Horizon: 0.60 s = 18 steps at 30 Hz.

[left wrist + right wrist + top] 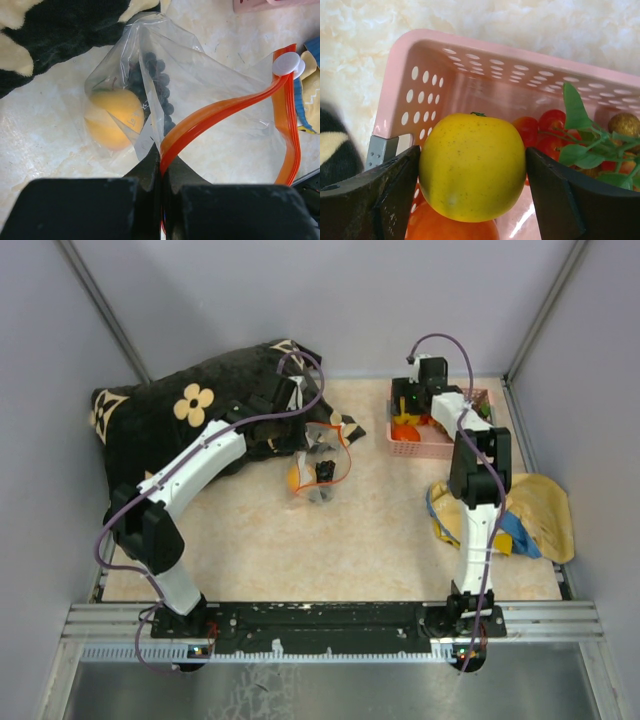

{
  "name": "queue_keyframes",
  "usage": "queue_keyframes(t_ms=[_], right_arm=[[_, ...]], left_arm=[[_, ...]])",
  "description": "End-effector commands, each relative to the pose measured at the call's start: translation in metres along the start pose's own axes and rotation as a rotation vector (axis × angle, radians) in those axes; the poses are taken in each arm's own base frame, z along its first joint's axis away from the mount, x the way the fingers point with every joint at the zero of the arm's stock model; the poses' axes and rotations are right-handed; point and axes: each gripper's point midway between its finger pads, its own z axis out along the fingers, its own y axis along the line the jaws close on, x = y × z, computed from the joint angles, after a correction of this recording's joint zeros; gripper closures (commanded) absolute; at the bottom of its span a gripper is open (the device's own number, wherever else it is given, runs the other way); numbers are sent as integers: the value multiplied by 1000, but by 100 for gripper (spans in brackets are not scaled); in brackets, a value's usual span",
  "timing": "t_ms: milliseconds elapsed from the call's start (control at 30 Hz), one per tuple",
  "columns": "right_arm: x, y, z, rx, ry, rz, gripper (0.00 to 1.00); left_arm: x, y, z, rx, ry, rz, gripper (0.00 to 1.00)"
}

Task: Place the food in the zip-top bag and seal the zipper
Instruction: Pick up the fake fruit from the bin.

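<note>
The clear zip-top bag (200,100) lies mid-table (318,480) with an orange fruit (112,117) and a bunch of dark small balls (159,90) inside. Its orange-red zipper (225,107) stands open, with a white slider (286,64) at the far end. My left gripper (163,167) is shut on the zipper strip at the bag's mouth. My right gripper (472,175) is over the pink basket (450,55) and is shut on a yellow round fruit (472,167). An orange fruit (452,227) lies under it. Red cherries (545,130) with green leaves lie to the right.
A black plush cloth with cream flowers (190,410) covers the far left, beside the bag. A yellow-and-blue cloth (530,515) lies at the right by the right arm. The pink basket (430,445) stands at the back right. Grey walls enclose the table.
</note>
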Motion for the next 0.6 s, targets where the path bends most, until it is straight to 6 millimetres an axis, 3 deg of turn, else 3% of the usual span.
queue_keyframes(t_ms=[0, 200, 567], right_arm=[[-26, 6, -42, 12, -57, 15, 37], [-45, -2, -76, 76, -146, 18, 38], [-62, -4, -134, 127, -257, 24, 39]], left_arm=[[-16, -4, -14, 21, -69, 25, 100], [-20, -7, -15, 37, -76, 44, 100], [-19, -11, -15, 64, -66, 69, 100]])
